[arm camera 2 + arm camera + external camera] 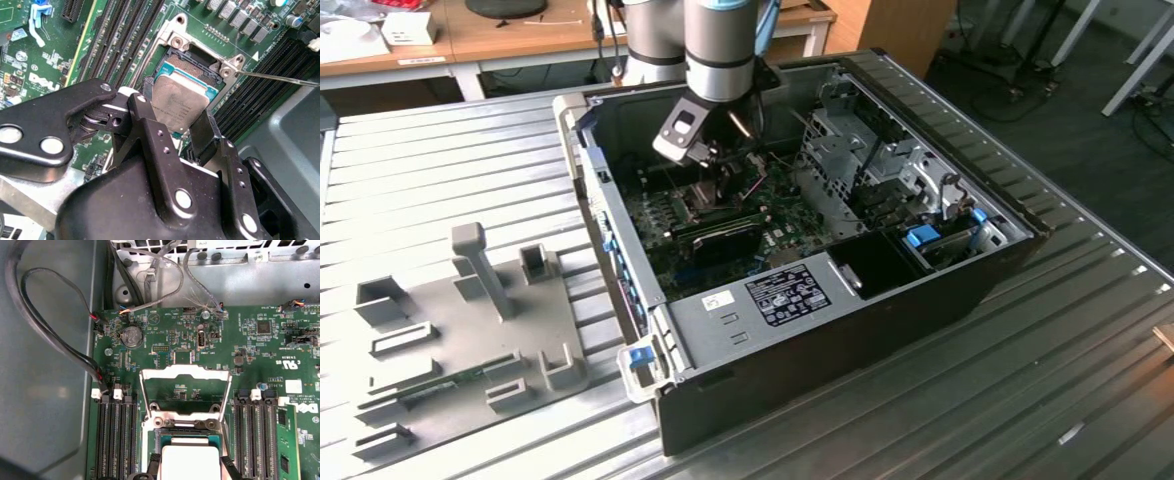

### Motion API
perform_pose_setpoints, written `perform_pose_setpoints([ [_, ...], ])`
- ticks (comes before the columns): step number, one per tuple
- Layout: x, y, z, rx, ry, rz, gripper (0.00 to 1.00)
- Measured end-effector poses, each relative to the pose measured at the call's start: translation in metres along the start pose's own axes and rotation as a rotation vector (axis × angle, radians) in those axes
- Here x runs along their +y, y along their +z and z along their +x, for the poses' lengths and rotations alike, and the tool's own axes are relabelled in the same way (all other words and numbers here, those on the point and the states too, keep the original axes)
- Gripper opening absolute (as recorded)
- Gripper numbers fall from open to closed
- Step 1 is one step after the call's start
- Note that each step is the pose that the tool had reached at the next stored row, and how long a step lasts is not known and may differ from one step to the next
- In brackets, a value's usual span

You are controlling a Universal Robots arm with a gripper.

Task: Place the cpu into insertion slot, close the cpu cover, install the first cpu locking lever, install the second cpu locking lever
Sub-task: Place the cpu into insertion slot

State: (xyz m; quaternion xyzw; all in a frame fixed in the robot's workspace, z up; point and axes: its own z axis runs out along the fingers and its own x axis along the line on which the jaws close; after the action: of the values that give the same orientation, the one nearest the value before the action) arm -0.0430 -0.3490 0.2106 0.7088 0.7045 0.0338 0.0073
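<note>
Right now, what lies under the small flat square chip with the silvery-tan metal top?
The metal-rimmed square socket on the green board. Its dotted contact field shows along one edge; the silvery-tan square chip, held in the black gripper, hides the rest.

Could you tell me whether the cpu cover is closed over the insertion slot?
No, in the first wrist view the cpu cover stands swung open, clear of the insertion slot.

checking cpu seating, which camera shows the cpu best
The second wrist view: the cpu, held by the gripper over the insertion slot, shows its top nearly whole. The first wrist view cuts it at the frame edge; in the exterior view it is small and blurred.
</note>
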Motion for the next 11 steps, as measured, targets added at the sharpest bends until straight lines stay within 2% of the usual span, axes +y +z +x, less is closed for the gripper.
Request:
perform_pose_setpoints([
  [11,-0.0006,0.0085,-0.0004,-0.0001,0.0,0.0003,0.54],
])
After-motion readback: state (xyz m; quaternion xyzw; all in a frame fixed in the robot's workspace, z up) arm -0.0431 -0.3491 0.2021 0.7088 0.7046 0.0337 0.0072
